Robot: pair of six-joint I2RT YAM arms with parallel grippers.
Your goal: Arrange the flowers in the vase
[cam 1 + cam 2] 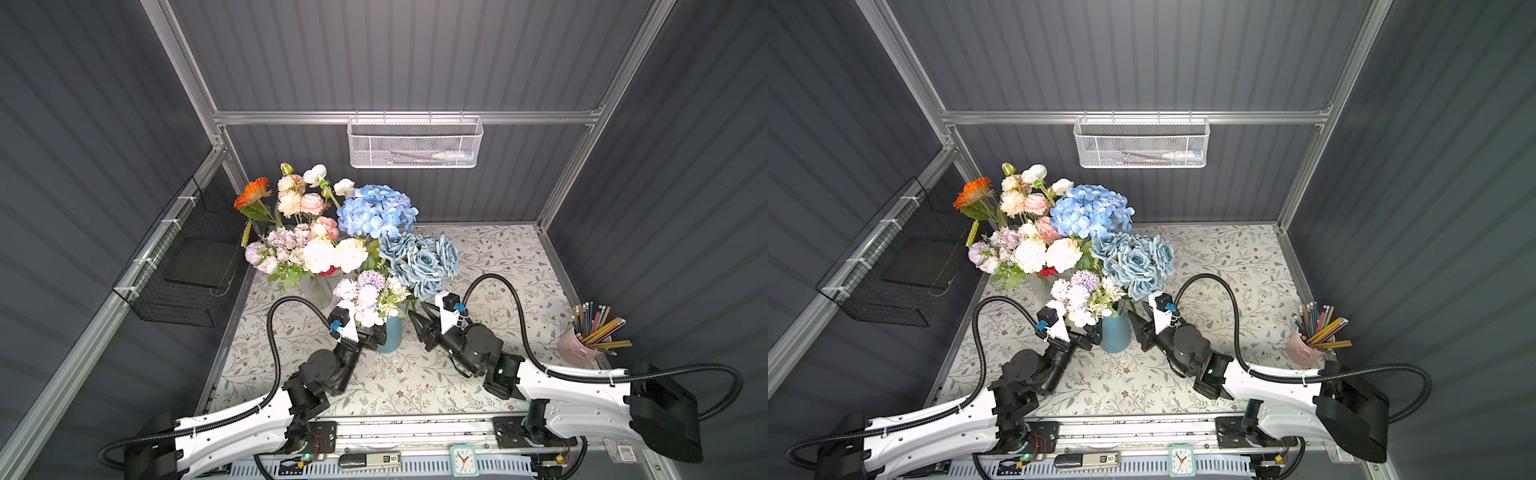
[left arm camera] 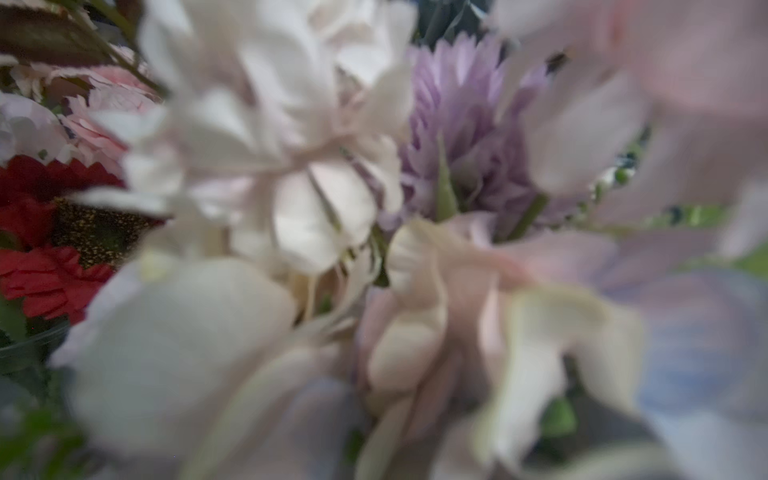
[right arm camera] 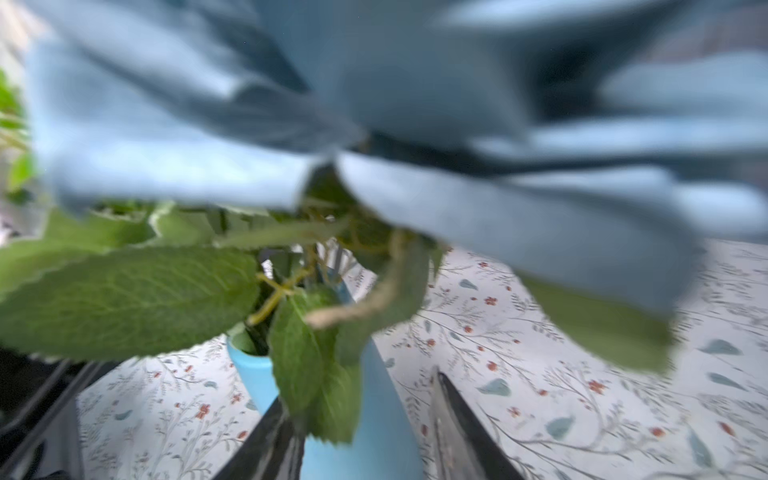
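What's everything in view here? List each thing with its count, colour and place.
flowers: many; blue, dusty blue, white, pink, peach, lilac, orange, red; back left to middle of the table
blue vase: one, light blue, mid-table, holding flowers
glass vase: one, clear, behind and left of the blue vase, holding flowers
table: one, floral cover
mesh basket: one, white, on the back rail
wire basket: one, black, on the left wall
cup: one, pink, table's right edge
pencils: many, mixed colours, in the cup
clock: one, mint, front edge
left gripper: black, at the blue vase's left side
right gripper: black, right of the blue vase, jaws apart
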